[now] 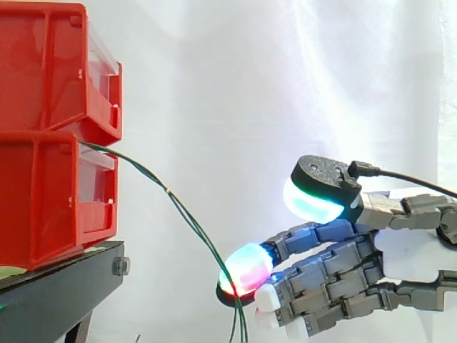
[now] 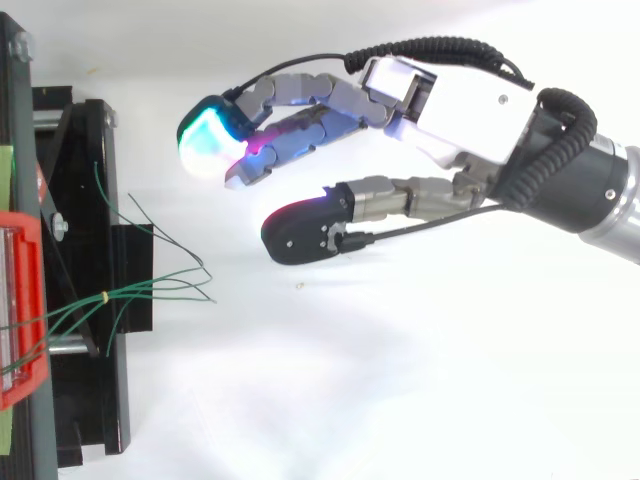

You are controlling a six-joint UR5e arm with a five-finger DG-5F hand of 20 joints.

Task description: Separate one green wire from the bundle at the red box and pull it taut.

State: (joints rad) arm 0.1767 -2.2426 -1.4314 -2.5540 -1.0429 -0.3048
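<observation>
One hand (image 2: 470, 105) reaches in from the right, fingers stretched out loosely and thumb (image 1: 318, 187) held apart above them, gripping nothing. Two red bins sit stacked on one black stand (image 1: 61, 293): the upper bin (image 1: 50, 64) and the lower bin (image 1: 50, 204). The bundle of green wires (image 1: 168, 191) leaves the top of the lower bin and sags slack down to the right. From the side I count two strands crossing one glowing fingertip (image 1: 246, 268). From above, about five loose ends fan out, well apart from the hand. One small pale tie (image 2: 105, 296) binds them near the stand.
</observation>
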